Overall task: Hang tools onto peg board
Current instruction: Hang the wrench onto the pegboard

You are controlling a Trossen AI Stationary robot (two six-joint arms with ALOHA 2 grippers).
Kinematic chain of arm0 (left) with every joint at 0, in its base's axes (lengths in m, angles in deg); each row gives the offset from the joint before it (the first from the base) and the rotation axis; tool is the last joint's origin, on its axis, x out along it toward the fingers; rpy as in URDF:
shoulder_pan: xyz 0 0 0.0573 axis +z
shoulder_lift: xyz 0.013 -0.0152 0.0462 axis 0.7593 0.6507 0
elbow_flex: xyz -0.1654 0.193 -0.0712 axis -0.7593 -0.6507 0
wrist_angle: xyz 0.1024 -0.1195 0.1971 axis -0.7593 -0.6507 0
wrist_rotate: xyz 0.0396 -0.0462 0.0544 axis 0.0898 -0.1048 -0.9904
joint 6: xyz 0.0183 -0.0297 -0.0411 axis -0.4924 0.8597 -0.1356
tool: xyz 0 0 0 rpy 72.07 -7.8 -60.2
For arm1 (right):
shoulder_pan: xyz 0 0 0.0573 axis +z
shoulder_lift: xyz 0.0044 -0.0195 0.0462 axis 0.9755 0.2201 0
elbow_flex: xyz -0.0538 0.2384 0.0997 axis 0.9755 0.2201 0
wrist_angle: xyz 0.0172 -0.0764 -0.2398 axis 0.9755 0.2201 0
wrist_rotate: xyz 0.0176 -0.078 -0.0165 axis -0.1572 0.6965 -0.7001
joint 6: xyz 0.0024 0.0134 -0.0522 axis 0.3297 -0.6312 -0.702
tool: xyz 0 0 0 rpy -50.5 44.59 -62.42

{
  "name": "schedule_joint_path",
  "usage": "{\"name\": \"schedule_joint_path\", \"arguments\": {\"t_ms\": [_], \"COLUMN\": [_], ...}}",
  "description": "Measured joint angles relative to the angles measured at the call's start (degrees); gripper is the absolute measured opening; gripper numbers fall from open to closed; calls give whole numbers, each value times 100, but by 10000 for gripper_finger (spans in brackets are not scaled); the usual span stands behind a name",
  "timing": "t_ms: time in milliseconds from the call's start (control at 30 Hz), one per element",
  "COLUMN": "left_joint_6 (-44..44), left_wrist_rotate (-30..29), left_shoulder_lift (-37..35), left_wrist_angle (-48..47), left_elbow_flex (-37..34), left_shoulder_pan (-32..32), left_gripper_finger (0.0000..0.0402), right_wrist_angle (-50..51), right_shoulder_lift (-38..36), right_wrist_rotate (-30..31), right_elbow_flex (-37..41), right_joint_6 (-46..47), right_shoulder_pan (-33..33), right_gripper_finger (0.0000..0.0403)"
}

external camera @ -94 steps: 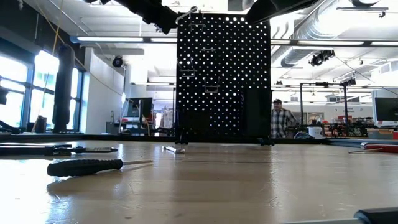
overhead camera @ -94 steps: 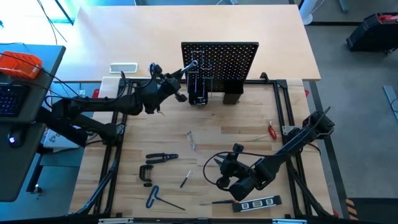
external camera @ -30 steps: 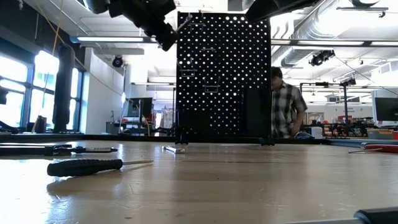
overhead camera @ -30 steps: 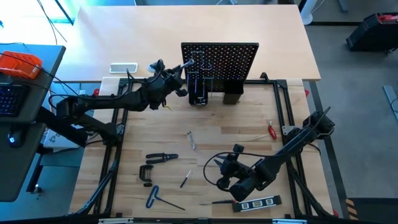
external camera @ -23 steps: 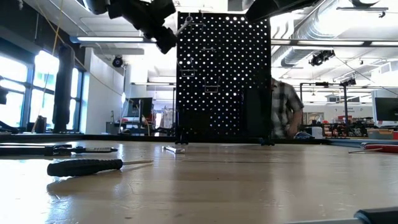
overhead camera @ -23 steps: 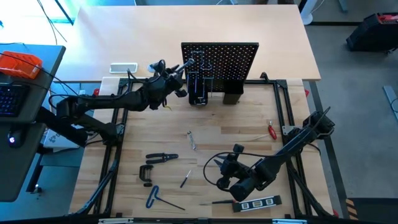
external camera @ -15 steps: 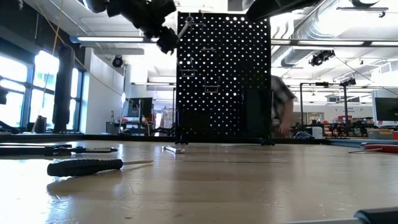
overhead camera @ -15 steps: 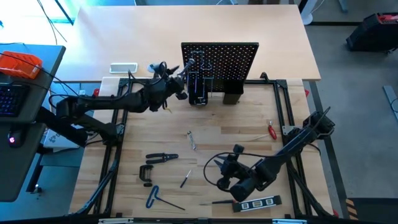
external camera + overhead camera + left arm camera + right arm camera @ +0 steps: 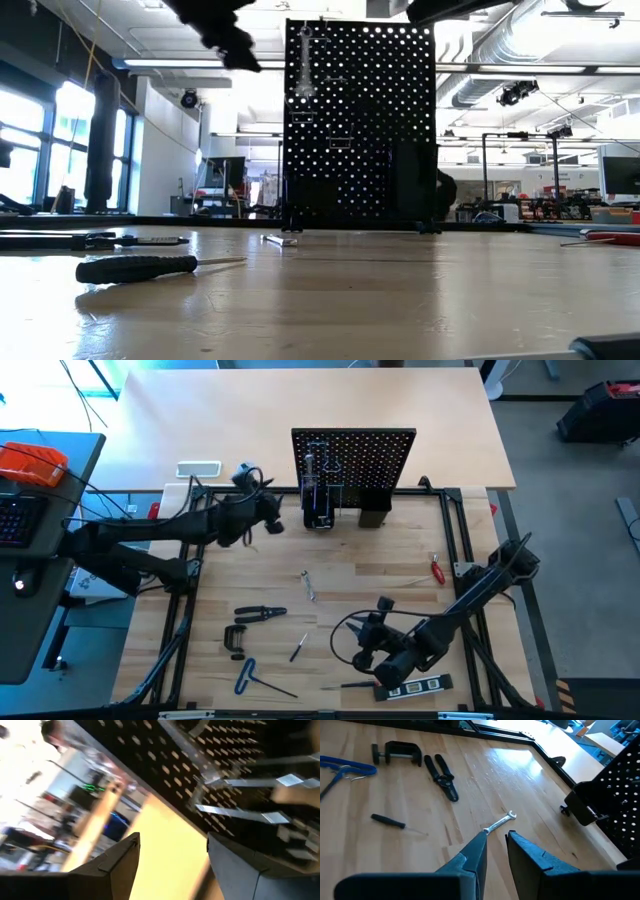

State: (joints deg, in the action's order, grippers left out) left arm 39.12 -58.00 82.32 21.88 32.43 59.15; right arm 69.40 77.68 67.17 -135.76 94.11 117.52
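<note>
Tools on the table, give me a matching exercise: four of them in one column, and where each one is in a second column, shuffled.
1. C-clamp
2. red-handled screwdriver
3. level
4. hung wrench

A. on the peg board, upper left
B. by the table's right edge
C. front edge, under the right gripper
D. left front, between pliers and hex key

Pairs: 1-D, 2-B, 3-C, 4-A

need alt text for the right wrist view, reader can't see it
Past the right gripper, its dark fingers a narrow gap apart and holding nothing, a silver wrench lies on the wooden table. Farther off lie black-handled pliers, a black C-clamp, a blue-handled hex key and a small screwdriver.
</note>
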Motion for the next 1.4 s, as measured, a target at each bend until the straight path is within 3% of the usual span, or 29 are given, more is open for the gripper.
{"name": "schedule_joint_path", "arguments": {"t_ms": [133,267,367,533,700,967,1200,1400], "left_joint_6": [1028,2229,2933,3792,4380,4849,4941,4942], "left_wrist_rotate": [386,1140,1603,1724,1722,1685,1357,1270], "left_shoulder_lift": [-540,-1007,-1295,-1601,-1637,-1633,-1633,-1633], "left_wrist_angle": [-1510,-2763,-3204,-3215,-2477,-346,1174,1909], "left_elbow_flex": [0,-43,-272,-953,-1730,-3100,-4061,-4551], "left_shoulder_pan": [-310,-653,-978,-1699,-2395,-3265,-3702,-3901], "left_gripper_finger": [223,223,223,221,219,218,218,218], "right_wrist_angle": [0,-28,-275,-811,-1227,-1979,-2355,-2452], "right_shoulder_lift": [0,40,216,621,978,1268,1683,1930], "right_wrist_rotate": [-73,-293,-560,-1254,-1674,-1835,-1948,-1965], "right_elbow_flex": [0,0,0,0,0,0,0,1], "right_joint_6": [101,309,314,319,533,568,681,1012], "right_shoulder_pan": [89,92,27,-206,-428,-844,-1306,-1596], "right_gripper_finger": [71,71,71,71,71,85,131,139]}}
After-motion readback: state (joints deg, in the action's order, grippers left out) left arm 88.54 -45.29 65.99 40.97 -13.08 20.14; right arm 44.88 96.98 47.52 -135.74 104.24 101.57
